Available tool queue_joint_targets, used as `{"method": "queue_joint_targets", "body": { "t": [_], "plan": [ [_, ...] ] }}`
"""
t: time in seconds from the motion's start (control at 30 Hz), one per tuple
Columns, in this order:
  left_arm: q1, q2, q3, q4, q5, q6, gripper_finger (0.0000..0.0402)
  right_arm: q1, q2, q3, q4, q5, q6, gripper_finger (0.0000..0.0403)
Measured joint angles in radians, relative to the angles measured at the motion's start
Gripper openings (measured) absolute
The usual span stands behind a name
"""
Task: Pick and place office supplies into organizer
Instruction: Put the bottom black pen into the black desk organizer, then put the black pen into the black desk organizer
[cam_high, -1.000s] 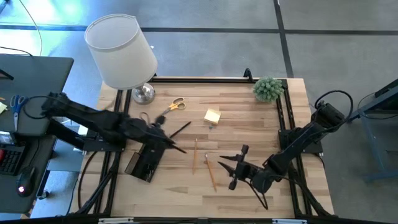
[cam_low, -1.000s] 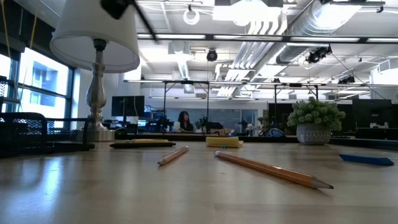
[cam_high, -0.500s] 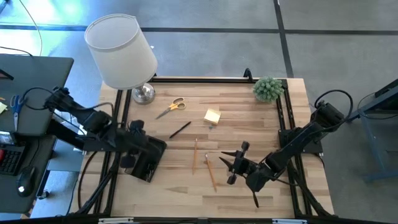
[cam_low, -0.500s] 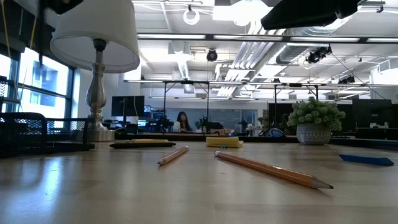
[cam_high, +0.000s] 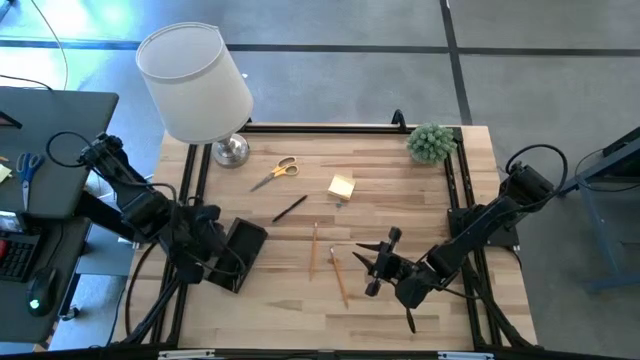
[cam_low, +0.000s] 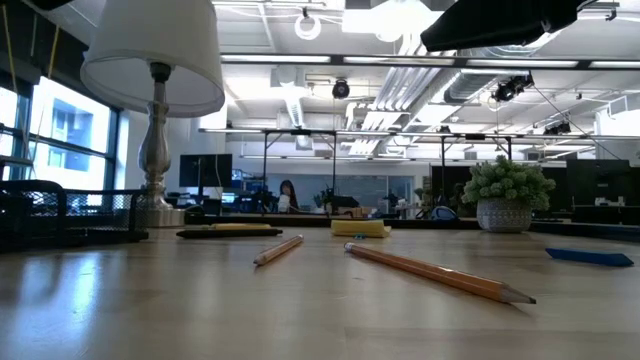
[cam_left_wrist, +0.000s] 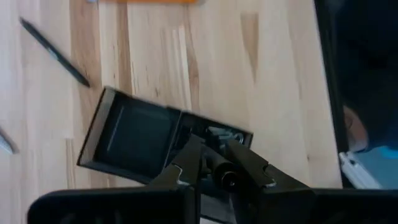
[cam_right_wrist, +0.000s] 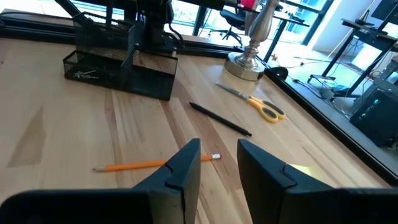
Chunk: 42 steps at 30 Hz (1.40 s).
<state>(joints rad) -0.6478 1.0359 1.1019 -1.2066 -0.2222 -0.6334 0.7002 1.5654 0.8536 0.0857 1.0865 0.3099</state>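
Left pincer (cam_high: 207, 262) high over the near end of the black organizer (cam_high: 240, 252), at the counter's (cam_high: 400, 190) left side; fingers (cam_left_wrist: 186, 163) stand only narrowly apart, with a dark rod-like piece between them in the left wrist view, but whether they grip it cannot be told. Organizer lies skewed on the wood, its larger compartment looking bare in that view. Right pincer (cam_high: 378, 262) hovers above the counter right of centre, fingers (cam_right_wrist: 180, 168) parted, nothing between them. Two wooden pencils on the counter: one (cam_high: 313, 250) between organizer and right pincer, the other (cam_high: 339, 276) just beside the right pincer's tips. Black pen (cam_high: 290, 208) lies loose, up-counter of the organizer and apart from it. Yellow-handled scissors (cam_high: 276, 171) rest near the lamp (cam_high: 195, 85) base. Yellow sticky-note pad (cam_high: 341, 186) sits mid-counter, a tiny item just beside it, too small to identify. Green plant (cam_high: 431, 142) at the far right corner. Low view shows a small blue piece (cam_low: 588, 257) flat on the counter at the right. A person (cam_low: 288, 193) is seated far back in the room.
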Motion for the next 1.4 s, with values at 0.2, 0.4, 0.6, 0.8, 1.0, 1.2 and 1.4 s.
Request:
{"method": "queue_joint_targets", "body": {
  "t": [0.2,0.4,0.6,0.8,1.0,1.2,1.4],
  "plan": [
    [-0.009,0.000,0.103,-0.140,-0.037,-0.035,0.0030,0.000,0.000,0.000,0.002,-0.003,0.004,0.0099],
    [-0.007,0.000,0.054,-0.188,-0.033,-0.097,0.0037,0.000,0.000,0.000,0.000,-0.005,0.004,0.0099],
    [-0.007,0.001,-0.059,-0.128,0.024,-0.130,0.0041,0.000,0.000,0.000,0.000,-0.022,0.004,0.0099],
    [-0.007,0.002,-0.103,-0.015,0.045,-0.123,0.0065,0.000,0.000,0.000,0.000,-0.025,0.005,0.0099],
    [-0.007,0.012,-0.103,-0.011,0.033,-0.131,0.0128,0.000,0.000,0.000,0.000,-0.025,0.007,0.0099],
    [-0.007,0.020,-0.104,-0.018,0.028,-0.134,0.0186,0.000,0.000,0.000,0.000,-0.036,0.006,0.0099],
    [-0.006,0.019,-0.103,-0.005,-0.020,-0.130,0.0206,0.000,0.000,0.000,0.000,-0.041,0.004,0.0099]
  ]
}}
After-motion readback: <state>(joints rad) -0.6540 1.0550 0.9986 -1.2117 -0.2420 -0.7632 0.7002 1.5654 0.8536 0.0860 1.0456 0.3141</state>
